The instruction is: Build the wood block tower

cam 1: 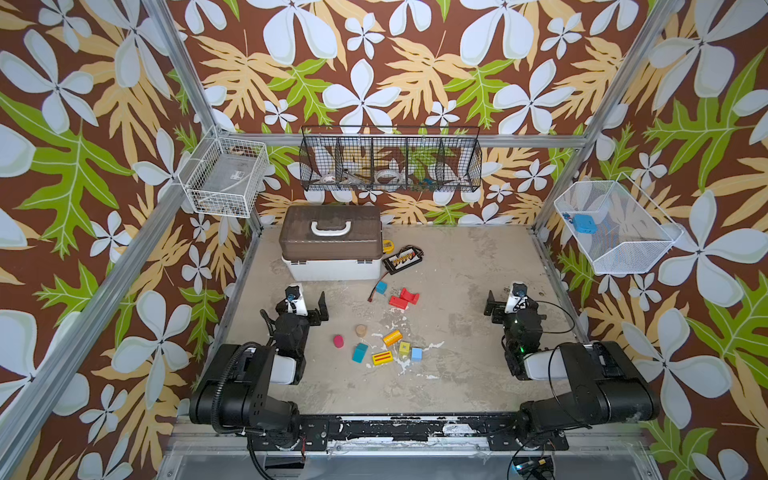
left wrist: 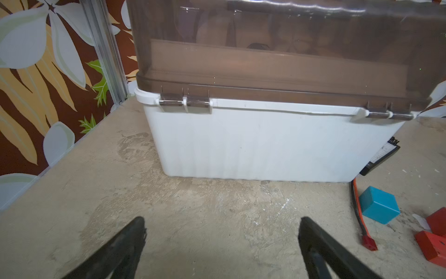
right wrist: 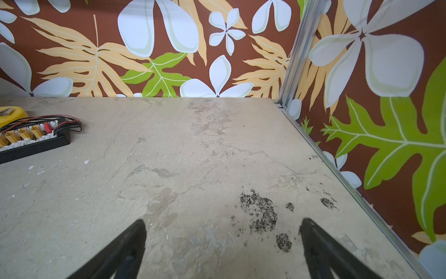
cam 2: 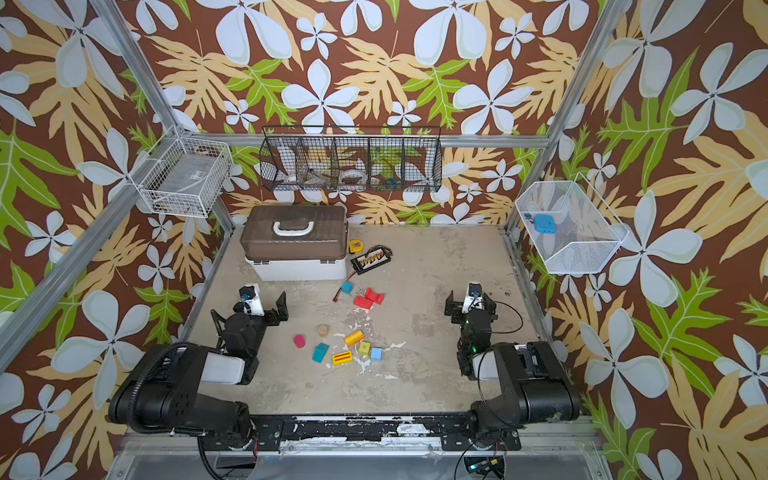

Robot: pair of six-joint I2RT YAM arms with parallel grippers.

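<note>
We see one counter (cam 1: 457, 291) bearing everything. At its back left stands one white case (cam 1: 332, 266) with a brown lid. Two black arms reach in from the near edge, the left arm (cam 1: 291, 332) and the right arm (cam 1: 521, 332). The left fingers (left wrist: 125, 246) are spread wide and hold nothing, pointing at the case. The right fingers (right wrist: 125, 248) are equally spread and hold nothing, over bare counter.

Three wire baskets hang on the walls: a left basket (cam 1: 224, 178), a black basket (cam 1: 390, 160) and a right basket (cam 1: 615, 228). One board (cam 1: 402, 259) lies just right of the case.

We count ten blocks, all loose on the counter between the arms.
- **Farther group:** one teal cube (cam 1: 381, 286) and two red blocks (cam 1: 398, 302), which touch each other.
- **Nearer group:**
  - one tan cylinder (cam 1: 361, 330)
  - one pink cylinder (cam 1: 338, 340)
  - one orange block (cam 1: 392, 338)
  - one teal house (cam 1: 360, 352)
  - one striped bar (cam 1: 382, 357)
  - one yellow cube (cam 1: 404, 348)
  - one pale blue cube (cam 1: 416, 353)
</note>
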